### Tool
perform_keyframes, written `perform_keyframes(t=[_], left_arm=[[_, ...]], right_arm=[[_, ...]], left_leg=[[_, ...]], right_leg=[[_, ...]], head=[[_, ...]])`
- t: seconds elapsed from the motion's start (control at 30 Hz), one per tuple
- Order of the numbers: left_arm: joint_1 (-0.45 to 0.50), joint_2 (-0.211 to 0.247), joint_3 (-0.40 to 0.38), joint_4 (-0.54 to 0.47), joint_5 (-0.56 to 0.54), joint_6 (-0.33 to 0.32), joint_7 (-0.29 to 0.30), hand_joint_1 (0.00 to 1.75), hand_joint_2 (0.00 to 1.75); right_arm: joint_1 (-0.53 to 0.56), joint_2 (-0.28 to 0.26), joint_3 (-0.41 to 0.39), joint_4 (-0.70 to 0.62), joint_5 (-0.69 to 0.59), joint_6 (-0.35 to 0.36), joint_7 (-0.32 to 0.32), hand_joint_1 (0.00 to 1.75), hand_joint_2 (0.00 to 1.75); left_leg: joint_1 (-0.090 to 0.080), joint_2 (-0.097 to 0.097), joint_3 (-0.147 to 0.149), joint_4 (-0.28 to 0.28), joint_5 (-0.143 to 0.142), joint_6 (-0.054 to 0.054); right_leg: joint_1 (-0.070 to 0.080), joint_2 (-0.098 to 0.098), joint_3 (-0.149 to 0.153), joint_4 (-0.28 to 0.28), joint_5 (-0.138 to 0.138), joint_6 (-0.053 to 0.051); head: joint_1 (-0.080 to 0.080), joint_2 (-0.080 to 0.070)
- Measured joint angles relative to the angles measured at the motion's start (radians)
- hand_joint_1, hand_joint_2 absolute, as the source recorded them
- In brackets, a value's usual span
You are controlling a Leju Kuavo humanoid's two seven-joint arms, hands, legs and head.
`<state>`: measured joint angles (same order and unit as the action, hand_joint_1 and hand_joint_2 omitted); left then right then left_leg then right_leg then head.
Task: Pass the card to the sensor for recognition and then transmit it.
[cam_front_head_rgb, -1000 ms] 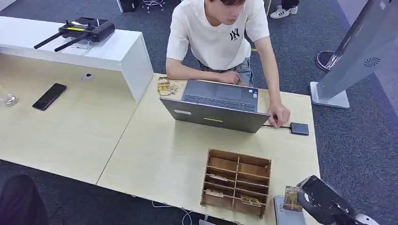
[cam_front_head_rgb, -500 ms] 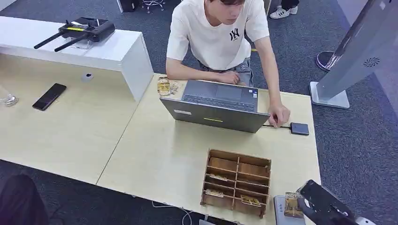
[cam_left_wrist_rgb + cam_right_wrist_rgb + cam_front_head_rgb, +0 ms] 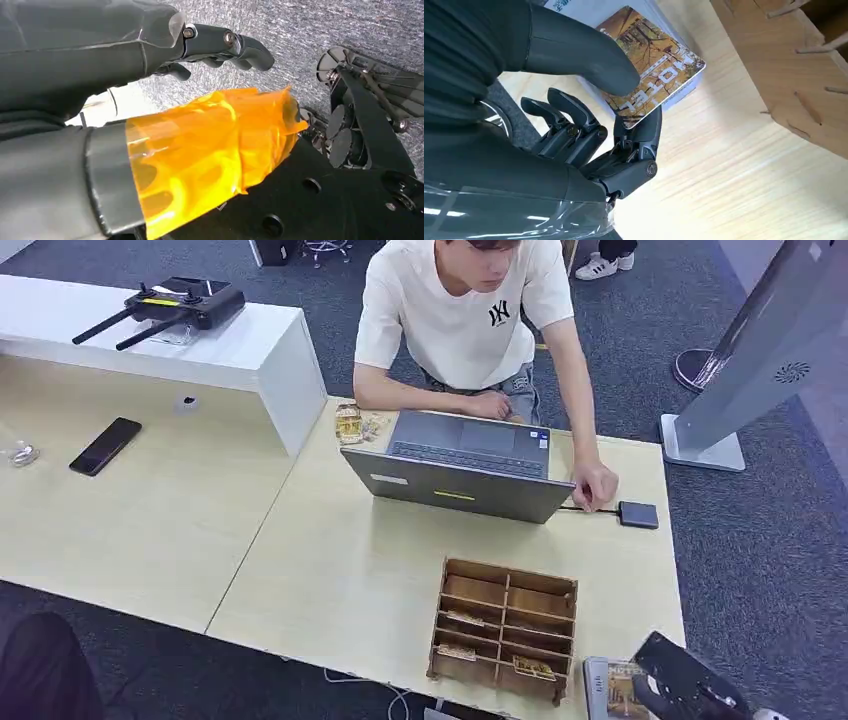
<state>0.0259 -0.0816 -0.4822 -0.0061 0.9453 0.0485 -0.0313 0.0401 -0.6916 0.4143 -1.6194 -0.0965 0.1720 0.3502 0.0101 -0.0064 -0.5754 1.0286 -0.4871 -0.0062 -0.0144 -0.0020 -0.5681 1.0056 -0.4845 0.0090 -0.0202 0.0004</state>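
A card (image 3: 622, 690) printed with an autumn-tree picture and the word "Hotel" (image 3: 651, 65) is pinched between the thumb and fingers of my right hand (image 3: 685, 680) (image 3: 589, 130). It lies flat just over a grey-white reader pad (image 3: 594, 692) (image 3: 679, 97) at the table's near right corner; I cannot tell if card and pad touch. My left hand (image 3: 220, 45) hangs over the carpet with its fingers apart and nothing in it. Orange tape wraps its thumb (image 3: 210, 150).
A wooden compartment box (image 3: 505, 630) (image 3: 794, 65) stands just left of the pad. Behind it a person leans over an open laptop (image 3: 460, 465), one hand by a small dark box (image 3: 638, 514) wired to it. A phone (image 3: 105, 446) lies far left.
My right hand has drawn the card down toward the table's near edge, so it now lies over the reader pad. The person and the laptop have not moved.
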Motion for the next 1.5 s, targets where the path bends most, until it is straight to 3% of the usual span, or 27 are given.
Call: perform_keyframes(t=[1.5], left_arm=[[-0.002,0.007,0.023,0.000,-0.039,-0.010,0.012,0.00,0.00]], right_arm=[[-0.061,0.000,0.067,0.109,-0.038,0.017,-0.016,1.75,1.75]], left_leg=[[0.000,0.000,0.000,0.000,0.000,0.000]], right_leg=[[0.000,0.000,0.000,0.000,0.000,0.000]], head=[[0.000,0.000]])
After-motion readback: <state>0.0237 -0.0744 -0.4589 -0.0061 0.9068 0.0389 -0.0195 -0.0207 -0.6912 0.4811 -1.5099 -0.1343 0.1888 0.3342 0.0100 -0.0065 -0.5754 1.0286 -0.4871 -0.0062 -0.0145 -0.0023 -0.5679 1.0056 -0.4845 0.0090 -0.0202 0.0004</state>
